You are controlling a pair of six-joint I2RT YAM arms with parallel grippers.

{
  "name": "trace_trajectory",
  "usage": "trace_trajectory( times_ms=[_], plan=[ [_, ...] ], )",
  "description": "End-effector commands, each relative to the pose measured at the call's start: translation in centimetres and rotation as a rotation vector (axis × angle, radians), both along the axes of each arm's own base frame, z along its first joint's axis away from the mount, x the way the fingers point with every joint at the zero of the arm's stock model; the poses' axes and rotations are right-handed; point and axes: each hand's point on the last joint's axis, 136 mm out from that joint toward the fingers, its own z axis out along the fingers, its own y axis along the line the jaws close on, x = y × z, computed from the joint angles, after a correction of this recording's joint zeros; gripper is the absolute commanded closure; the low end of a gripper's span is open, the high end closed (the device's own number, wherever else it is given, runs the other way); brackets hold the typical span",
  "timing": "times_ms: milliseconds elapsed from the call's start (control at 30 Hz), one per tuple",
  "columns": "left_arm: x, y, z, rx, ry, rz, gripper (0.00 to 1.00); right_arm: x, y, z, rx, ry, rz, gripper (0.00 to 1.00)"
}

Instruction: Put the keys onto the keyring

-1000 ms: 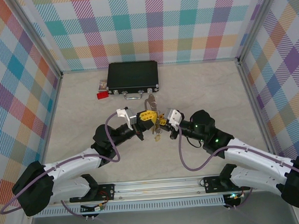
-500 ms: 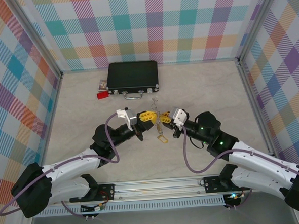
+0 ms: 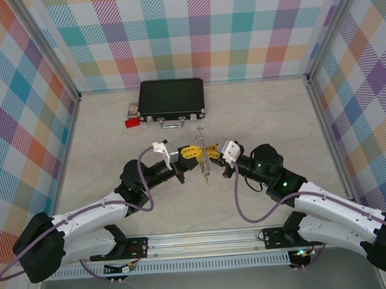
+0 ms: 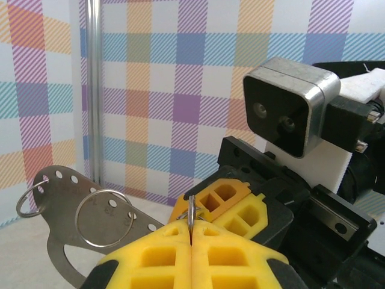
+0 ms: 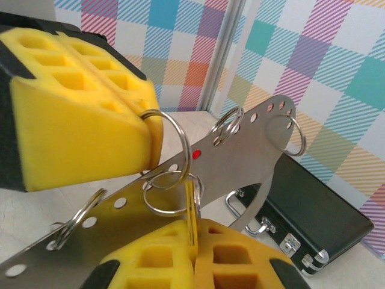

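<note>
Grey punched metal, the keyring (image 5: 240, 150) sits above the surface just nearside of the black case (image 3: 171, 98), clamped in the left tool (image 4: 191, 233) so its wire rings stand exposed. The right tool (image 5: 194, 244) is clenched on what looks like a key (image 5: 192, 208), edge-on at one ring, probably to thread it.

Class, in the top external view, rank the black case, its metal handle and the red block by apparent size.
1. Black case, clearly largest.
2. Metal handle and red block: too alike to rank; the handle is longer but thinner.
</note>
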Motion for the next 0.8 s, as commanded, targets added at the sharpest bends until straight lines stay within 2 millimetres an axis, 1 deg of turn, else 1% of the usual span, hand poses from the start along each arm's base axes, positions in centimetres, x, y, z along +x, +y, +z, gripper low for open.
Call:
trace_trajectory(
  times_ms=[0, 167, 233, 367, 633, 733, 767],
  plan=[
    [-1.1, -0.2, 1.1, 0.009, -0.051, -0.038, 1.00, 0.0, 0.1, 1.9, 0.023, -0.042, 0.002, 1.00],
    [-1.2, -0.4, 0.2, 0.064, -0.043, -0.041, 1.00, 0.1, -0.1, 2.2, 0.030, -0.052, -0.011, 1.00],
    [-0.8, -0.2, -0.4, 0.089, -0.036, -0.017, 1.00, 0.1, -0.1, 2.3, 0.033, -0.053, -0.012, 1.00],
    [-0.7, 0.0, -1.0, 0.115, -0.039, 0.002, 1.00, 0.1, -0.3, 2.3, 0.036, -0.056, -0.020, 1.00],
    [0.1, 0.0, -2.8, 0.197, -0.019, 0.040, 1.00, 0.4, -0.8, 2.9, 0.054, -0.067, -0.052, 1.00],
    [0.2, 0.0, -2.9, 0.197, -0.016, 0.046, 1.00, 0.5, -0.6, 2.6, 0.044, -0.056, -0.049, 1.00],
    [0.3, 0.0, -3.0, 0.198, -0.015, 0.050, 0.97, 0.6, -0.6, 2.5, 0.039, -0.053, -0.054, 1.00]
  ],
)
